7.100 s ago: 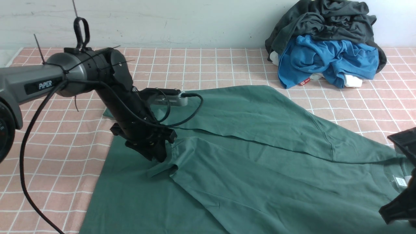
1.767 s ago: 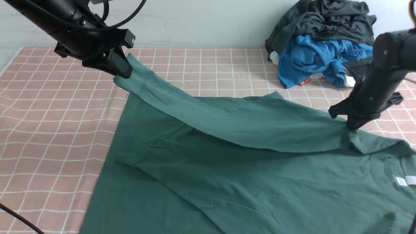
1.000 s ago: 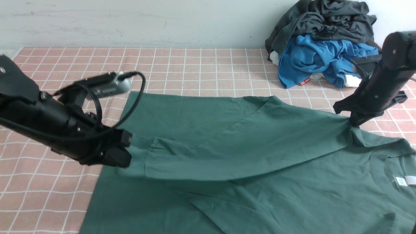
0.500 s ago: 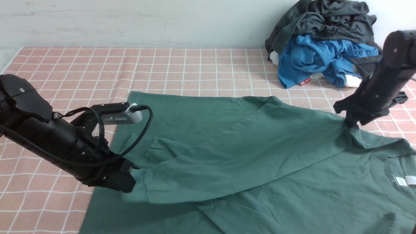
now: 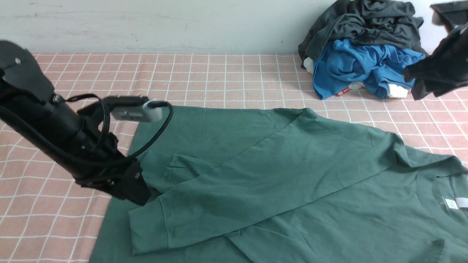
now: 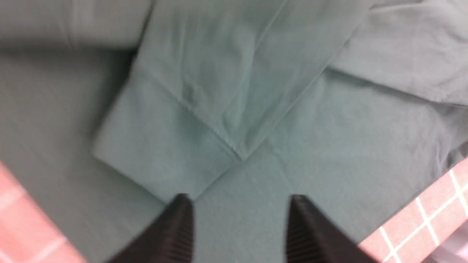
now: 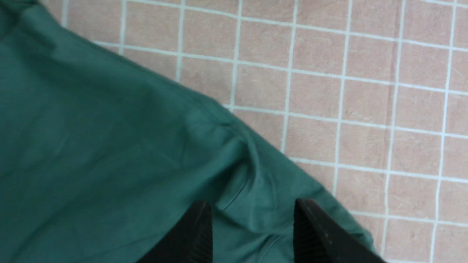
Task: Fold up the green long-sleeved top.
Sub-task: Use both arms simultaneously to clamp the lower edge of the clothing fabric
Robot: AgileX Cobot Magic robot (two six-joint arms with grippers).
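Top (image 5: 292, 171), dark green, with long sleeves. Lies spread out on the bench (image 5: 226, 80), from left of the middle out to the right edge of the front view. Has one sleeve (image 5: 234, 193) folded slantwise across the body, its cuff (image 5: 146, 228) flat at the near left. Shows a second cuff (image 5: 162, 170) peeking out just behind that sleeve. Shows a small white label (image 5: 453, 203) inside the neck, far right.

Left hand (image 5: 133, 191): just beside the folded sleeve's cuff, well above the green cloth. Same hand (image 6: 239, 204) from its wrist: jaws apart, nothing between them, let go.

Right hand (image 5: 420, 87): up in the air, well apart from the top, blurry in the front view. From its wrist (image 7: 252, 210): jaws apart too, holding nothing, green cloth and pink squares below.

Pink cover (image 5: 47, 226) with white lines over the bench. At the far right corner, a pile: blue garment (image 5: 362, 65) under a dark grey garment (image 5: 365, 25), against the pale wall (image 5: 182, 22).
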